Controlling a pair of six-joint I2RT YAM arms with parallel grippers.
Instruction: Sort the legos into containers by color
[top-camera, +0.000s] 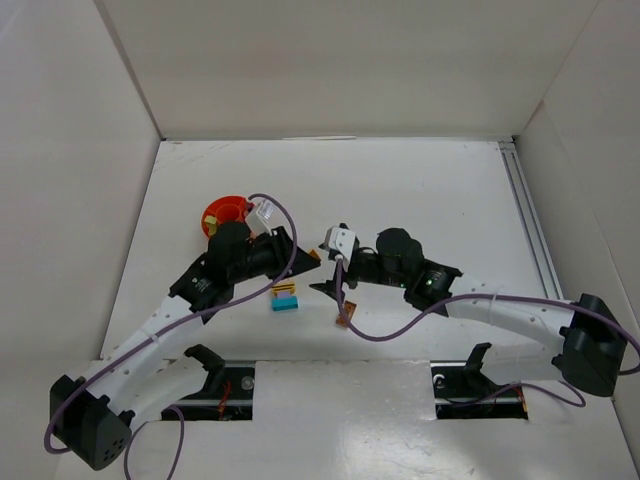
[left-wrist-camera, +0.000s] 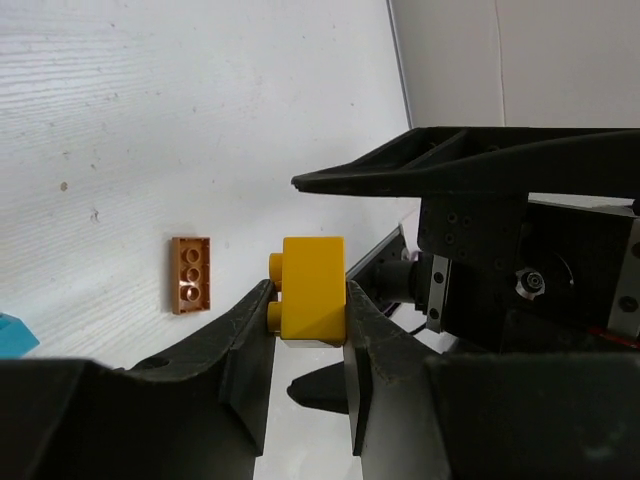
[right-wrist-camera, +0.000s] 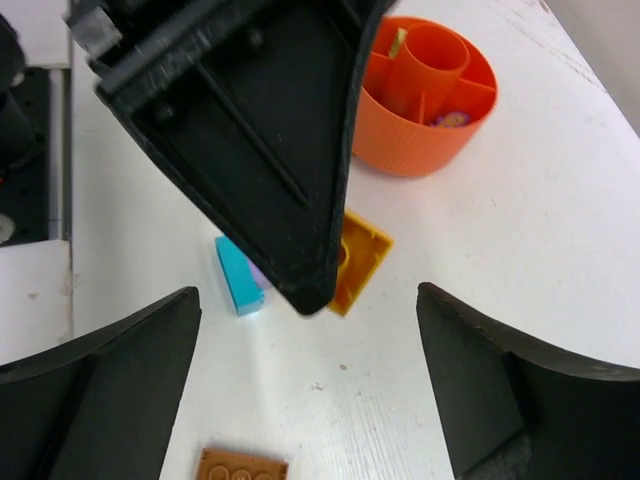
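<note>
- The left jaws are pressing in on a yellow brick (left-wrist-camera: 313, 288) from both sides, and in the left wrist view its two studs are pointing left, out past one finger (left-wrist-camera: 250, 340).
- The held yellow brick is hanging clear above the worktop (top-camera: 420, 190), near its middle, with its hollow underside showing in the right wrist view.
- The right jaws are standing wide apart with nothing gripped between them. Both fingers (right-wrist-camera: 110, 380) are framing the bottom corners of the right wrist view.
- The two arms are meeting tip to tip over the middle of the worktop, the right jaws standing open on either side of the left ones and their brick.
- A brown brick (top-camera: 345, 316) is lying flat, studs up, close to the near edge and about midway along it.
- A teal brick (top-camera: 285, 303) is resting left of the brown one, also toward the near edge. A sliver of purple (right-wrist-camera: 258, 278) is touching it, and a yellowish piece (top-camera: 285, 291) is sitting against its far side.
- The orange-red bowl (top-camera: 222, 212) is standing upright in the left half of the worktop, closer to the far edge than to the near one and well apart from the loose bricks.
- Thin walls around a central tube are dividing the bowl. A lime green piece (right-wrist-camera: 398, 42) and a pinkish piece (right-wrist-camera: 450, 118) are lying in separate compartments.
</note>
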